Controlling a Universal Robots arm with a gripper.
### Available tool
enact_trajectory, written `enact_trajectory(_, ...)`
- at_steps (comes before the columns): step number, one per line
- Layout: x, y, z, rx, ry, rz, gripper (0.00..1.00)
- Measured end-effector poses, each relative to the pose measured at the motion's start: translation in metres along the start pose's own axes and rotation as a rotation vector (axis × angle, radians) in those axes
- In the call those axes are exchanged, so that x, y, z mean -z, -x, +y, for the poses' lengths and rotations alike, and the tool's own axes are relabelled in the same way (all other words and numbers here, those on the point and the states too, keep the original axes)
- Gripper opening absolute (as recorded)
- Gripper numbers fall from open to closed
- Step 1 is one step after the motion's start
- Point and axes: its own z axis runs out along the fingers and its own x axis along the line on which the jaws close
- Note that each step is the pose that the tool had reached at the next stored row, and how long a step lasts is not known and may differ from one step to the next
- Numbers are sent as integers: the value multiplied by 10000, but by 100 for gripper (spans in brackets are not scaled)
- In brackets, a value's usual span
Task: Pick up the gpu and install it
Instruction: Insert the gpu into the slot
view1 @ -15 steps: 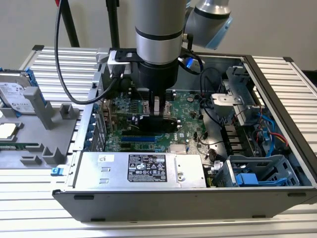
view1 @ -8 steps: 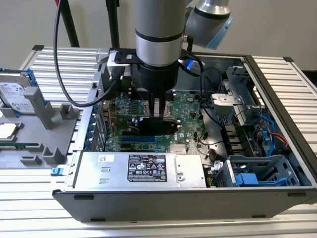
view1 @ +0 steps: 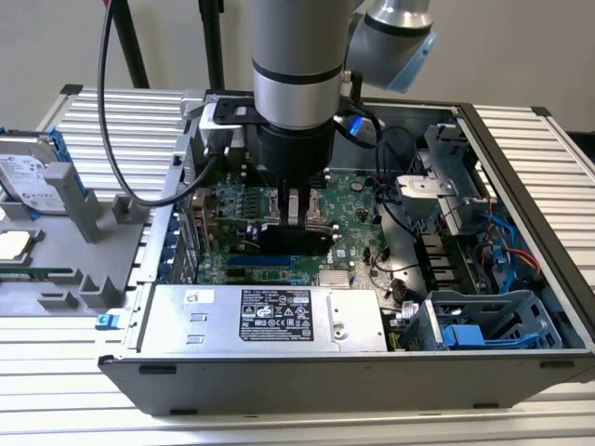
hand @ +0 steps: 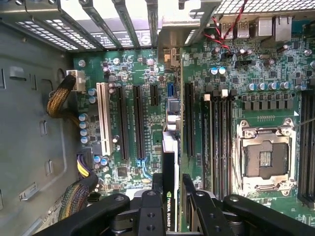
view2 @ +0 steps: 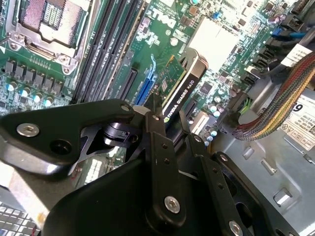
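The gpu (hand: 170, 167) is held on edge between the gripper's (hand: 170, 189) two fingers, which are closed on it. It hangs just above the board (hand: 142, 88), over the long slots (hand: 139, 120), and it is not pushed in yet as far as I can tell. In the second wrist view the gpu (view2: 179, 86) shows its green face and its black edge, tilted over a blue slot (view2: 146, 83).

To do this step well, I think the card's lower edge must line up straight with one slot along its whole length. Its silver end should point at the open strips in the case wall (hand: 123, 24). It should go down flat, not tipped, or one corner may catch. A soft, even push looks best.

The gpu is inside the case (view1: 521, 149), which lies open on its side. Around the gpu, the case holds the board, a silver power box (view1: 270, 318) near the front wall, a blue plastic cage (view1: 483, 325) beside it, and loose wires (view1: 507, 237). Away from the gpu, outside the case, a grey tray (view1: 56, 237) holds a hard drive (view1: 28, 177).
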Motion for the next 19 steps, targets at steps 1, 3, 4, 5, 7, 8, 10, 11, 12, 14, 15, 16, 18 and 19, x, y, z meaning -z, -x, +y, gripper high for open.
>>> enact_trajectory(1, 0, -4, 0, 1, 0, 0, 0)
enact_trajectory(3, -1, -11, -1, 2, 0, -1, 0)
enact_trajectory(4, -2, -13, -1, 2, 0, 0, 0)
enact_trajectory(5, -3, -14, -1, 2, 0, 0, 0)
enact_trajectory(7, -5, -17, -1, 2, 0, -1, 0)
enact_trajectory(8, -5, -21, -1, 2, 0, 0, 0)
enact_trajectory(10, -6, -24, 0, 2, -1, -1, 0)
enact_trajectory(11, -7, -26, 1, 2, -1, -2, 0)
enact_trajectory(12, -8, -28, 0, 2, 0, -1, 0)
enact_trajectory(14, -8, -30, 0, 2, 0, 0, 0)
enact_trajectory(15, -8, -30, 0, 1, 0, 0, 0)
enact_trajectory(16, -8, -31, 0, 2, 0, 0, 0)
enact_trajectory(18, -9, -33, 7, 2, -1, 0, 0)
enact_trajectory(19, -9, -33, 14, 4, -1, -1, 0)
